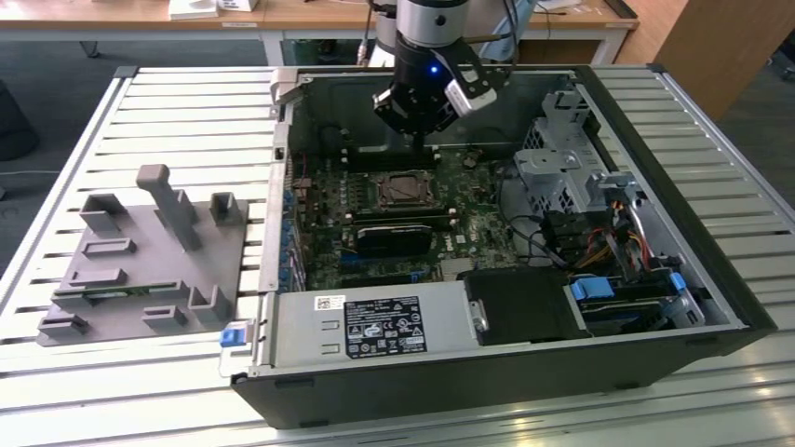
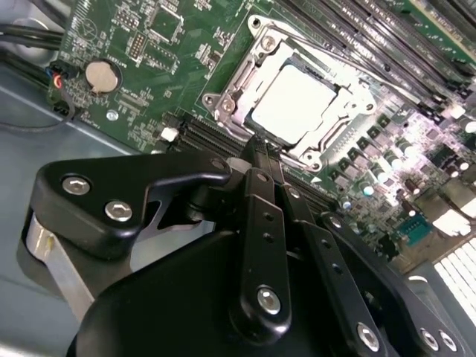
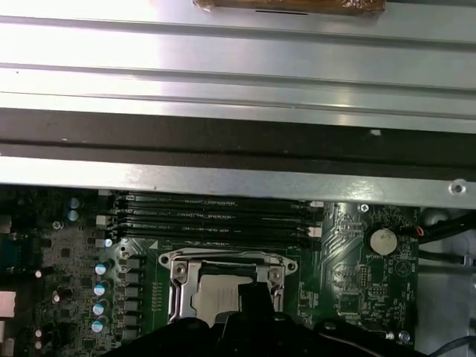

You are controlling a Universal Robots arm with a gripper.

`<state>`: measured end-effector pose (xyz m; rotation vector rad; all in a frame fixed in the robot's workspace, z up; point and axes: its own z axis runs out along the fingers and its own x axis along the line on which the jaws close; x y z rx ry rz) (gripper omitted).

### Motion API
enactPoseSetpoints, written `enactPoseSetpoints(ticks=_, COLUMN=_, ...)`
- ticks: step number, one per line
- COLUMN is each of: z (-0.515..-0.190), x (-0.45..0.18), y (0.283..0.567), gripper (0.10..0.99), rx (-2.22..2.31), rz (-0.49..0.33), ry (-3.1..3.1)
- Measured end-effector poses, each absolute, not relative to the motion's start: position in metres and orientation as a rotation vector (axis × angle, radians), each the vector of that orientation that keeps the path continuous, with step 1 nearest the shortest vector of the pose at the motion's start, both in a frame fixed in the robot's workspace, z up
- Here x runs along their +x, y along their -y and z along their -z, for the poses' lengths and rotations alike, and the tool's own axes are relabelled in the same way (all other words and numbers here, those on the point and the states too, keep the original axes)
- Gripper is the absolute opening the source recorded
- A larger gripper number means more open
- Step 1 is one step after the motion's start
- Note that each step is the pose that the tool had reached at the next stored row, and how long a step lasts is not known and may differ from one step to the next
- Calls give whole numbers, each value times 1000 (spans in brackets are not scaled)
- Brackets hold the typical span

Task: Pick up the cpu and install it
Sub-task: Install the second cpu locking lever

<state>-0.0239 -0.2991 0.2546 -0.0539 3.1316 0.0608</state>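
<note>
Gripper: the black two-finger gripper [image 2: 262, 152] hangs over the motherboard; fingers pressed together, holding nothing.
CPU: the small flat square silvery-grey chip [image 2: 292, 102] already lies inside the dark metal-framed socket [image 2: 256, 44], seen in both wrist views.
Risk: the fingertips are just beside the socket frame; a low sideways move could scrape the chip or shift it on the pins.

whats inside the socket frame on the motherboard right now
The cpu lies flat inside the socket frame, its pale metal top showing in both wrist views. The contacts beneath it are covered. The gripper hangs just above the frame's edge.
</note>
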Motion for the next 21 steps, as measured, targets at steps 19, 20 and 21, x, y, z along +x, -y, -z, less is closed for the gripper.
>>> enactPoseSetpoints(ticks=19, z=-255, x=-25, y=325, gripper=106, rx=-54, rz=-60, ry=-3137)
enactPoseSetpoints(ticks=20, z=-255, x=-25, y=326, gripper=106, rx=-54, rz=-60, ry=-3138)
enactPoseSetpoints(ticks=21, z=-254, x=-25, y=327, gripper=106, rx=-54, rz=-60, ry=-3139)
